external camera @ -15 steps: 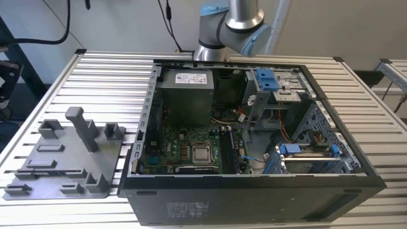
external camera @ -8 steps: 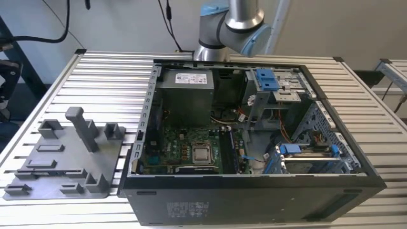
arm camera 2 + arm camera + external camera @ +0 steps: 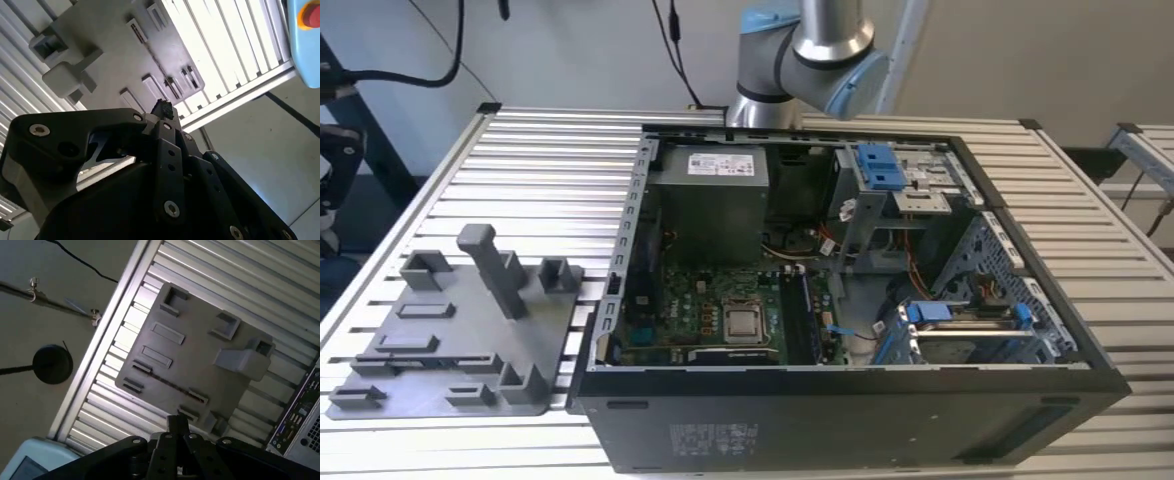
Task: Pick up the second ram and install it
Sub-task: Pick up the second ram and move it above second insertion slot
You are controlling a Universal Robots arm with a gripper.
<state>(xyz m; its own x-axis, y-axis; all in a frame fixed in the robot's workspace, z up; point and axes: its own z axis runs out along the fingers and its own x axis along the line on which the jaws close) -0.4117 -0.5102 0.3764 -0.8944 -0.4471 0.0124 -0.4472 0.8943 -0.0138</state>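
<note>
Your claw (image 3: pixel 177 424) is clenched on nothing, up above the slatted desk (image 3: pixel 280 270). Second ram (image 3: pixel 171 383): thin dark strip, seen edge-on, standing in the long slot of the grey tray (image 3: pixel 200 355), well apart from the claw.

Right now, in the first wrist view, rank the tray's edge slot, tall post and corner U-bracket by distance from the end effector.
1. Edge slot, beside the end effector, on the grey tray's near edge.
2. Tall post, mid-tray.
3. U-bracket, at the far corner.
</note>
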